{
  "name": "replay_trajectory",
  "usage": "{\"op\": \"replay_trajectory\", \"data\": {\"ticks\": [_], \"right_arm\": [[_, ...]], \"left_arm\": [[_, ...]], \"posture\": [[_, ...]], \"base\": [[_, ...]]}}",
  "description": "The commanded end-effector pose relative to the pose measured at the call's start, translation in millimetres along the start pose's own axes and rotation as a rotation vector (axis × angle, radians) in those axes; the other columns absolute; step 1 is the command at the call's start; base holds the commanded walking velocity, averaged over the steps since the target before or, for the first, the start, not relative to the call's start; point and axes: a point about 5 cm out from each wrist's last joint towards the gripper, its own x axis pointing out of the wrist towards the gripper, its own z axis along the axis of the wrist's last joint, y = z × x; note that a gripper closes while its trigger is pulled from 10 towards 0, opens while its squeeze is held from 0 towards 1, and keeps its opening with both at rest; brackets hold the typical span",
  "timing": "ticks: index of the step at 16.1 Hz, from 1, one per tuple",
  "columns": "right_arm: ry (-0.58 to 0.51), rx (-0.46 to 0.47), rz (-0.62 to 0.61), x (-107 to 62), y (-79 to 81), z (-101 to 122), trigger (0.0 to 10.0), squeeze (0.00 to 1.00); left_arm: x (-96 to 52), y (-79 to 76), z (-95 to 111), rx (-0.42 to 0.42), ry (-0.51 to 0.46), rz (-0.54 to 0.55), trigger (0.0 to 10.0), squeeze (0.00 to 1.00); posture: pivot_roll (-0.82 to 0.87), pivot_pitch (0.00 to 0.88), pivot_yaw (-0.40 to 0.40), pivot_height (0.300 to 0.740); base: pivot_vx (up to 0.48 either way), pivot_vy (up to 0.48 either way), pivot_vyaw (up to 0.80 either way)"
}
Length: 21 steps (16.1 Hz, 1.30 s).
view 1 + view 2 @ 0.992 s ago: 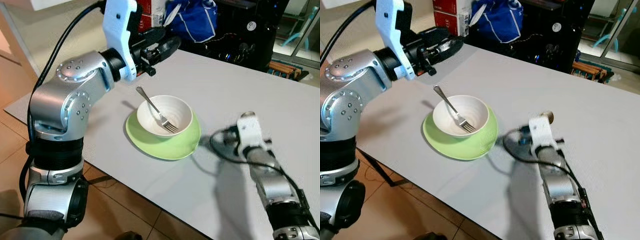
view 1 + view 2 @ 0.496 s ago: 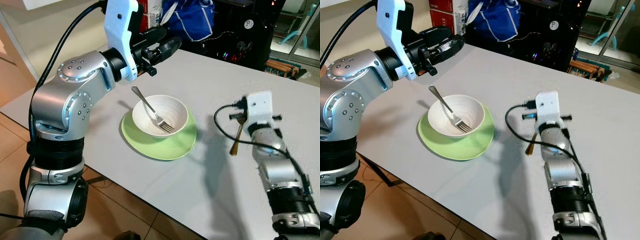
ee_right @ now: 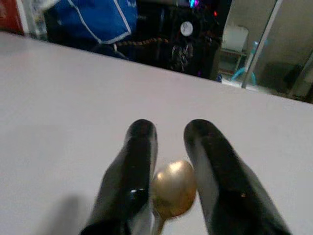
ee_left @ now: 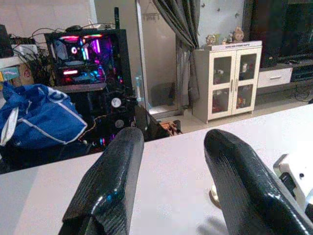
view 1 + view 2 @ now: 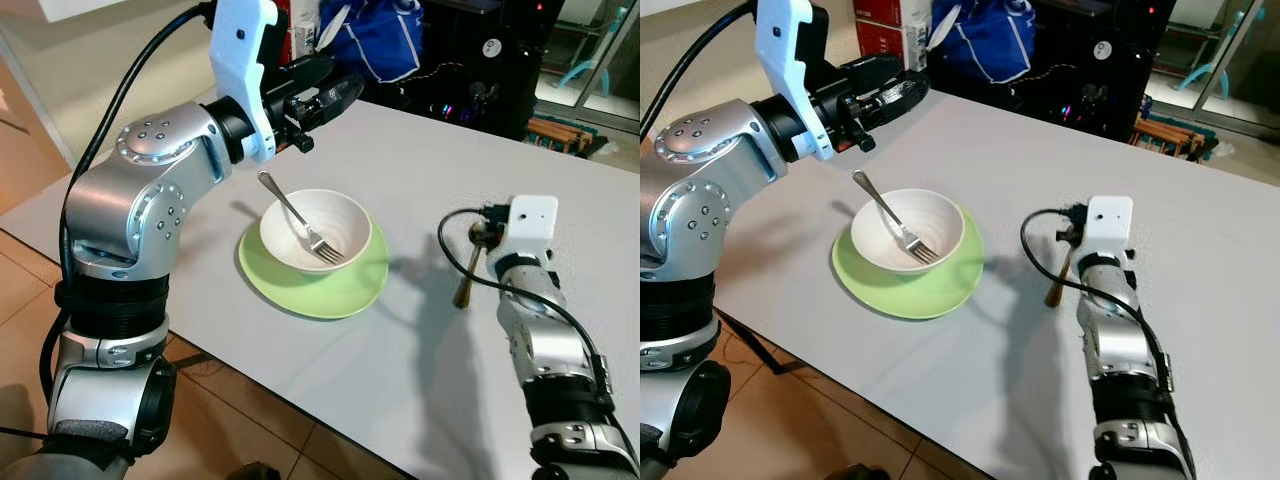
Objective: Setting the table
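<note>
Spoon [image 3: 172,190]: gold-coloured, shiny oval bowl and slim handle; lies flat on the table, bowl at the right gripper's fingers, handle running back under the wrist
Right gripper [image 3: 168,147]: low over the table, fingers [image 3: 134,166] narrowly parted at the spoon bowl; whether they press it, cannot tell
Left gripper [image 4: 173,161]: raised above the table, fingers [image 4: 115,181] spread wide, nothing between them
Fork [image 5: 298,218]: silver, below and ahead of the left gripper, tines down inside the bowl, handle leaning up over the rim toward that gripper
Bowl [image 5: 340,215]: white, ribbed inside, seated in the middle of the plate, well apart from the right gripper
Plate [image 5: 355,290]: light green, round, flat on the table under the bowl
Table [image 5: 420,170]: pale grey, plain top
Blue bag [image 5: 385,40]: beyond the far table edge, past the left gripper's fingertips
Computer case [image 4: 80,56]: lit pink and blue, beside the bag
</note>
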Motion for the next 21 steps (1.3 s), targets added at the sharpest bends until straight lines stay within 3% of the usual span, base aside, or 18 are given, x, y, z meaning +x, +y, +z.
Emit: {"op": "replay_trajectory", "data": {"ticks": [1,7,9,10,13,14,21], "right_arm": [[-0.002,0.025,0.008,2.2,3.7,0,10.0,1.00],[0.030,0.025,0.003,3.1,6.5,-11,10.0,1.00],[0.027,-0.056,-0.020,4.8,6.4,-10,10.0,1.00],[0.024,-0.093,-0.017,6.2,7.2,-9,10.0,0.00],[0.082,-0.131,0.015,8.6,12.3,-15,10.0,0.00],[0.171,-0.159,0.010,7.5,12.0,-31,10.0,0.00],[0.360,-0.129,0.002,1.8,13.4,-63,10.0,0.00]], "left_arm": [[2.2,-1.2,2,0.010,0.000,-0.005,10.0,0.00],[1.5,0.2,2,0.018,0.003,-0.002,10.0,0.00],[1.7,-0.1,2,0.021,0.003,-0.002,10.0,0.00],[2.0,-0.3,2,0.021,0.001,-0.002,10.0,0.00],[2.7,-0.7,2,0.021,-0.003,0.000,10.0,0.00],[2.7,-0.6,2,0.021,-0.005,0.000,10.0,0.00],[0.5,1.3,3,0.026,-0.003,0.008,10.0,0.00]], "posture": [[-0.07,0.000,0.042,0.740],[-0.06,0.000,0.042,0.740],[-0.07,0.000,0.039,0.740],[-0.07,0.000,0.037,0.740],[-0.07,0.000,0.031,0.740],[-0.07,0.000,0.031,0.740],[-0.06,0.000,0.028,0.740]], "base": [[0.000,0.000,0.00],[0.000,0.000,0.00],[0.000,0.000,0.00],[0.000,0.000,0.00],[0.000,0.000,0.00],[0.000,0.000,0.00],[0.000,0.000,0.00]]}}
